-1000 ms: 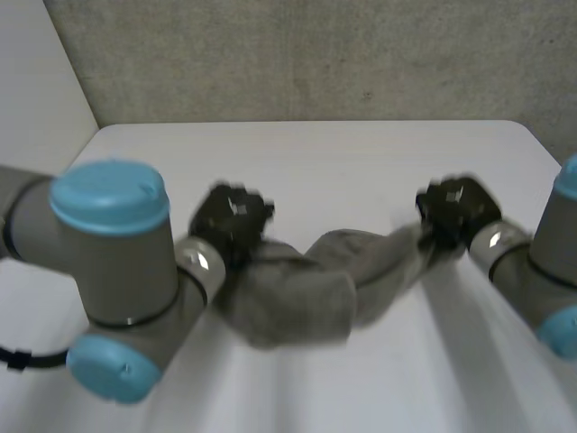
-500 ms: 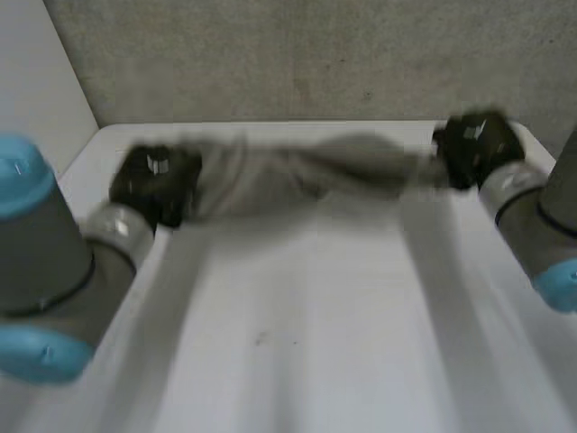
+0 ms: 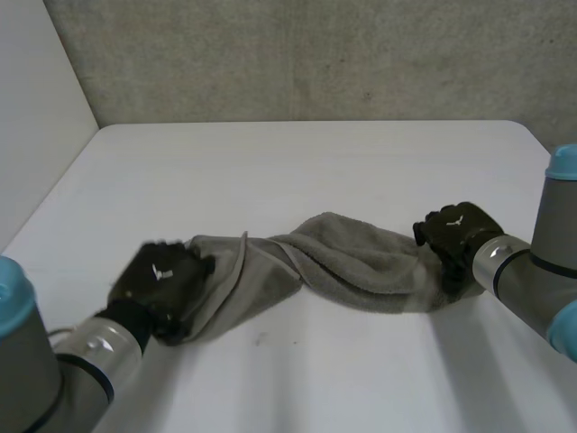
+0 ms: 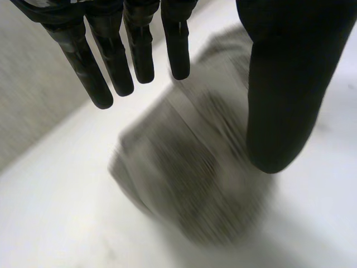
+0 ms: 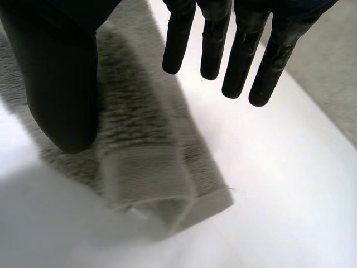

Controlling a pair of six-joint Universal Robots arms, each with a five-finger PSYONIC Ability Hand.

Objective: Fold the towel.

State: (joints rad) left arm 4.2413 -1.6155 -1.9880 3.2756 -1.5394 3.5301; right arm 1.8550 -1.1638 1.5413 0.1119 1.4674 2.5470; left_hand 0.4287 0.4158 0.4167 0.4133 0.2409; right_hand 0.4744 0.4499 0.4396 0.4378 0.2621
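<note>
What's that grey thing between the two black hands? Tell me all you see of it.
A grey terry towel lies on the white table, twisted and bunched into a loose rope, not spread flat. One end sits under the open left hand, the other, with a flat woven hem, under the open right hand.

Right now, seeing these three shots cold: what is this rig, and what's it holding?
It's a two-armed robot with black fingered hands at a white table. The wide picture is from a camera between and behind the arms, looking down; the other two are from cameras on each wrist, looking along that hand's palm. A grey towel lies twisted and rumpled on the table. The left hand is at one end, the right hand at the other. Both wrist views show straight fingers above the cloth, so both hands look open, nothing gripped.
</note>
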